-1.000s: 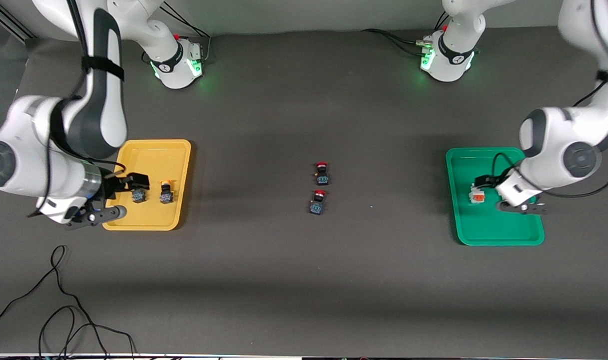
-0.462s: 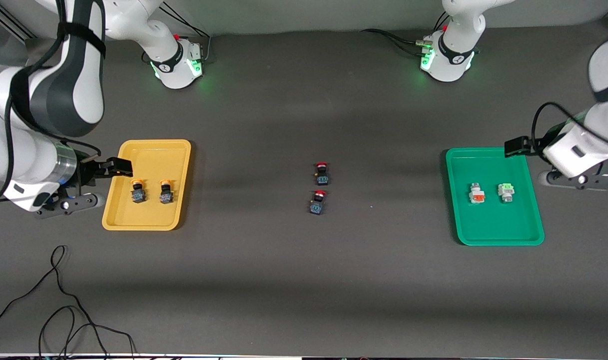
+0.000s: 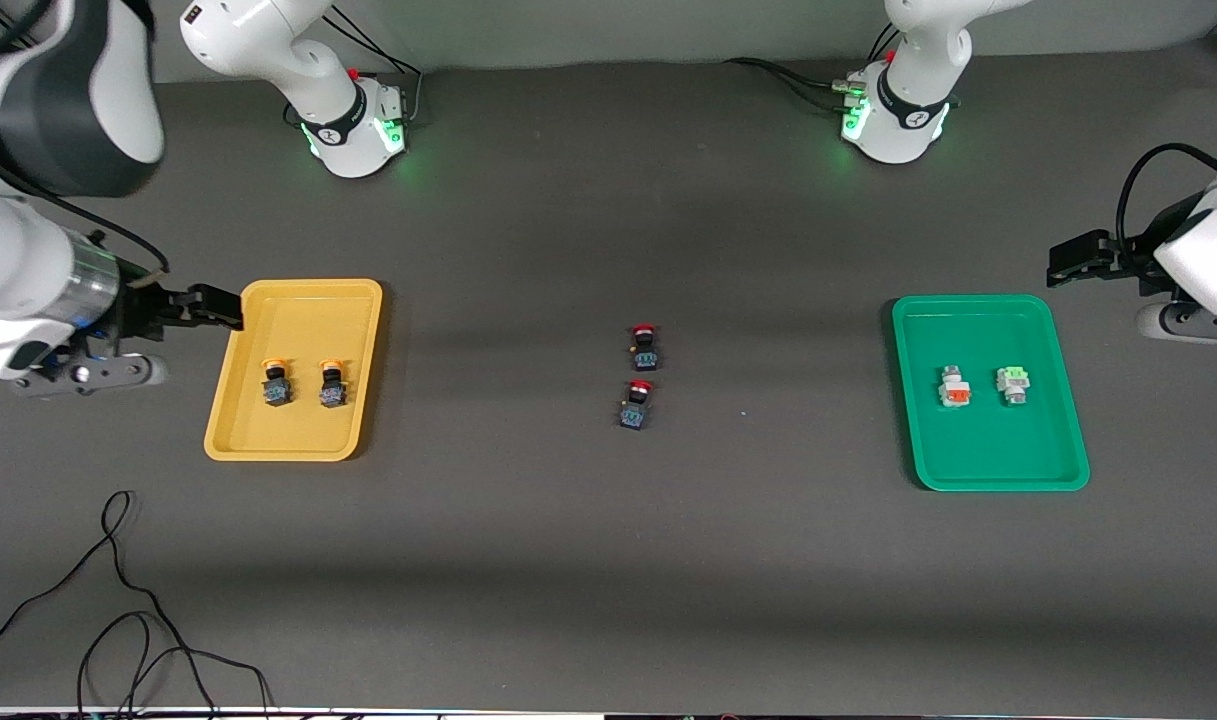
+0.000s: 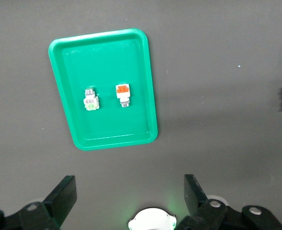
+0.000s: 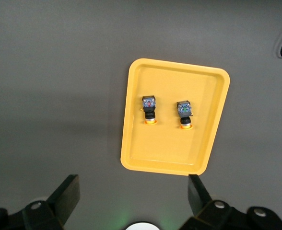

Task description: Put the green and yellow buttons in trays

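The yellow tray (image 3: 298,300) lies on the worktop (image 3: 608,560) toward the right arm's end. In it stand two yellow buttons side by side, apart from each other: one (image 3: 277,385) nearer that end, the other (image 3: 332,385) nearer the middle of the worktop. Each shows an orange-yellow cap on a dark body. The right wrist view confirms both inside the tray (image 5: 213,143), one at (image 5: 149,109) and one at (image 5: 184,113), clear of the rim.

The green tray (image 3: 968,475) lies toward the left arm's end. It holds two white-bodied buttons, apart from each other: the orange-marked one (image 3: 954,386) nearer the middle of the worktop, the green-marked one (image 3: 1012,383) nearer the left arm's end. The left wrist view shows the same pair, green-marked (image 4: 90,99) and orange-marked (image 4: 123,93), in the tray (image 4: 131,52).

Two red-capped switches stand at mid-worktop, one (image 3: 645,347) farther from the front camera, one (image 3: 636,404) nearer, close together.

The right tool (image 3: 203,307) hangs over the bare worktop just beside the yellow tray's outer rim, released and holding nothing; its fingers (image 5: 66,194) stand wide apart. The left tool (image 3: 1073,258) hangs over the bare worktop near the green tray's corner farthest from the camera, likewise released and empty, fingers (image 4: 64,196) spread.

A black cable (image 3: 118,610) lies loose on the worktop near the front camera at the right arm's end.
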Robot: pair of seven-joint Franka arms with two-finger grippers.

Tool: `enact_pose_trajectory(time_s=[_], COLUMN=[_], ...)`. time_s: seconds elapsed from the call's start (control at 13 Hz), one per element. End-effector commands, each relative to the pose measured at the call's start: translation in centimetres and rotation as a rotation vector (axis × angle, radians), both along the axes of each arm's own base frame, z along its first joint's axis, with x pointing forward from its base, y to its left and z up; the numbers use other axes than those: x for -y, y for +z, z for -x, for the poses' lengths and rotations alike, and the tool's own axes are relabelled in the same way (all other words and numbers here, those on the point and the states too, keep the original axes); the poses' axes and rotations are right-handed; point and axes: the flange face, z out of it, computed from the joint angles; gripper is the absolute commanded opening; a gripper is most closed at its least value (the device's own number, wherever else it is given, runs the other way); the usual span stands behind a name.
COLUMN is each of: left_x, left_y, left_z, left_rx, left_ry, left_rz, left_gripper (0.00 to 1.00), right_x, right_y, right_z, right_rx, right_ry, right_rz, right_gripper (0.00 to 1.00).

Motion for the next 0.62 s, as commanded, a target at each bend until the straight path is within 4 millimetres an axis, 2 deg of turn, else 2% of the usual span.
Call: enact_pose_trajectory(time_s=[0.0,0.23,0.31,0.38,0.54], left_x=[-0.2,0.0,0.0,1.0,1.1], left_y=[0.2,0.3,0.2,0.4,0.4], left_z=[-0.4,-0.3,-0.3,-0.1,-0.1], left_rx=[-0.017,-0.017,-0.019,-0.016,-0.014], left_ry=[-0.015,-0.018,-0.019,-0.035,-0.045], left_rz=[-0.007,-0.006,-0.009,-0.015,-0.045], left_gripper=[1.0,1.0,1.0,1.0,1.0], right_x=[2.2,4.9,5.4,5.7,7.1], right_y=[0.9,1.7,2.2,2.5,3.0], right_z=[2.2,2.7,3.0,3.1,3.2], right_rx=[0.019,0.031,0.042,0.046,0.058], right_ry=[-0.034,-0.072,-0.077,-0.081,-0.105], right_rz=[-0.035,-0.044,-0.041,-0.032,-0.031], right_gripper=[1.0,1.0,1.0,1.0,1.0])
